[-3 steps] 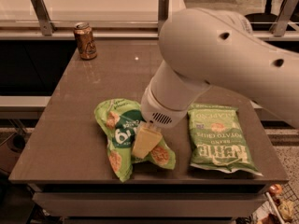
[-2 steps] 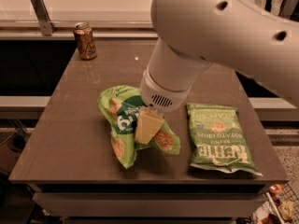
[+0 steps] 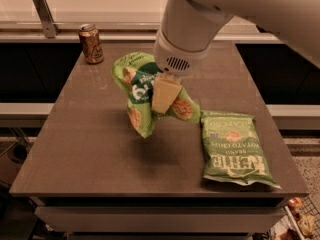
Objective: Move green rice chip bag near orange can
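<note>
In the camera view, my arm (image 3: 192, 26) comes down from the top right as a thick white column. My gripper (image 3: 163, 100) sits over the middle of the table (image 3: 95, 154), a little toward the back. One tan finger (image 3: 165, 91) lies flat against the front of the green rice chip bag (image 3: 134, 81). The other finger is hidden behind the foil, so I take it that I am clamped on the bag, pinching it near its middle.

The bag hangs crumpled and tilted in my grip. Its top corner points up and to the left, and its lower end droops toward the tabletop. A soft shadow (image 3: 150, 146) lies on the surface below it, and the bag seems to be clear of the table.

The orange can (image 3: 91, 44) stands upright at the far left corner of the table, well apart from the bag. A flatter green chip bag (image 3: 234, 151) lies face up on the right side, near the front edge, just beside my held bag's lower right corner.
</note>
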`<state>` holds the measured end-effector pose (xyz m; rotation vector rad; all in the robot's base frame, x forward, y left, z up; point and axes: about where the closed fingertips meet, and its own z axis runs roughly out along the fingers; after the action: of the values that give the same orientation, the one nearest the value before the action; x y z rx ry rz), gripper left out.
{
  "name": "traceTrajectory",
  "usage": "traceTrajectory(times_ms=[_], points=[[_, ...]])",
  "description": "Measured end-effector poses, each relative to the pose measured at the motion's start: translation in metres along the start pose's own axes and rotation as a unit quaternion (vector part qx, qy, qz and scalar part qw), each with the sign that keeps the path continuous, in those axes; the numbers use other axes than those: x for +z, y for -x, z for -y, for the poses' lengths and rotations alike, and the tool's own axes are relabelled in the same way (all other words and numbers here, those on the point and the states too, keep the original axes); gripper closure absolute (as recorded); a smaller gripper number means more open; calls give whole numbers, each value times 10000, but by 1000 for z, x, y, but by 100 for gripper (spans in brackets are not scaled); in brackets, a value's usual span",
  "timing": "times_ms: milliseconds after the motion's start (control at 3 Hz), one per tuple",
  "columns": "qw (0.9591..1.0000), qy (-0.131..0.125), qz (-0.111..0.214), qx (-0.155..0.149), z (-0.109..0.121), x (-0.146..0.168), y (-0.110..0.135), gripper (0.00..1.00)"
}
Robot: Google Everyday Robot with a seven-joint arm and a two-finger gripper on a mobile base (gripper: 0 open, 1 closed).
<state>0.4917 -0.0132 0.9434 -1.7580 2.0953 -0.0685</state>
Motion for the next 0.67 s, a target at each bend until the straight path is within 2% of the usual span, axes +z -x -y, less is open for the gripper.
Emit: traceTrajectory(times_ms=[333,667], points=[[9988,-464,139,-64,42,-9,4,100],[9946,-979,325,-77,83,-20,13,100]])
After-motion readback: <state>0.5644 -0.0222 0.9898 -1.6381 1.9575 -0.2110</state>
